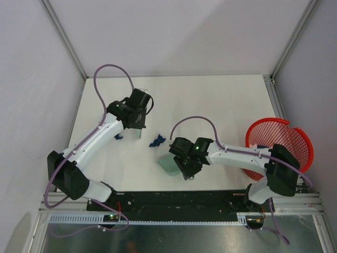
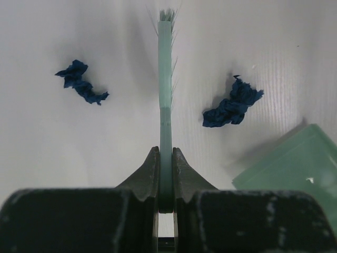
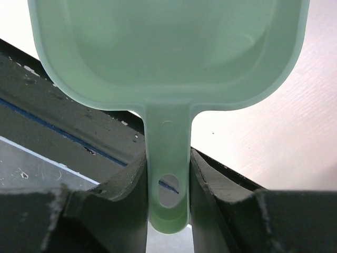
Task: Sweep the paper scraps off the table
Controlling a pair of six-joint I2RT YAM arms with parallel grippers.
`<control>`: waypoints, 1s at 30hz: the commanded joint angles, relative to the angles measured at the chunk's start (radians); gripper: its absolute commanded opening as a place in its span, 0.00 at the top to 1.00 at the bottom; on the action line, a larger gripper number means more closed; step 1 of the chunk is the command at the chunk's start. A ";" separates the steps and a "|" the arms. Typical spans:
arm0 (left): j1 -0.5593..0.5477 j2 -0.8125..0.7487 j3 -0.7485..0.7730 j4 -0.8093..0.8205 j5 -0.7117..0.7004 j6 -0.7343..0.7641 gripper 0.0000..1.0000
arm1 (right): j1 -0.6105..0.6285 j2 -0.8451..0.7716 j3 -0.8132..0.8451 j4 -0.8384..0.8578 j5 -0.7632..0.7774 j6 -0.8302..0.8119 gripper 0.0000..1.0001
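On the left of the top view, the left gripper [image 1: 138,125] pointed down at the white table [image 1: 221,100], its fingers pressed together on the handle of a pale green brush [image 1: 139,133]. The left wrist view showed the same pinch: the brush [image 2: 165,79] stood edge-on between the jaws, with its bristles at the far end toward the tabletop. Whether the bristles touched the surface could not be told.

The paper scraps [image 2: 80,83] lay on the table on either side of the brush. One dark blue crumpled bit sat to its left, and a larger clump [image 2: 231,105] sat to its right. From above, that larger clump [image 1: 157,140] lay between the brush and the dustpan, near the pan but apart from it.

Further right, the pale green dustpan [image 1: 168,166] sat near the table's front edge. The right gripper [image 3: 167,168] was clamped on the pan's narrow handle, just above its hanging hole. A red mesh basket [image 1: 263,132] stood at the table's right edge.
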 commanded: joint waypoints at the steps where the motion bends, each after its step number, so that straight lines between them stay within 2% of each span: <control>1: 0.005 0.003 -0.003 0.078 0.049 0.025 1.00 | 0.002 0.054 0.032 0.024 -0.070 -0.064 1.00; 14: 0.003 0.024 -0.037 0.134 0.159 -0.004 1.00 | -0.022 0.168 0.103 0.027 -0.067 -0.116 1.00; 30: -0.022 -0.054 -0.167 0.198 0.274 -0.059 1.00 | -0.064 0.184 0.122 0.037 -0.033 -0.140 1.00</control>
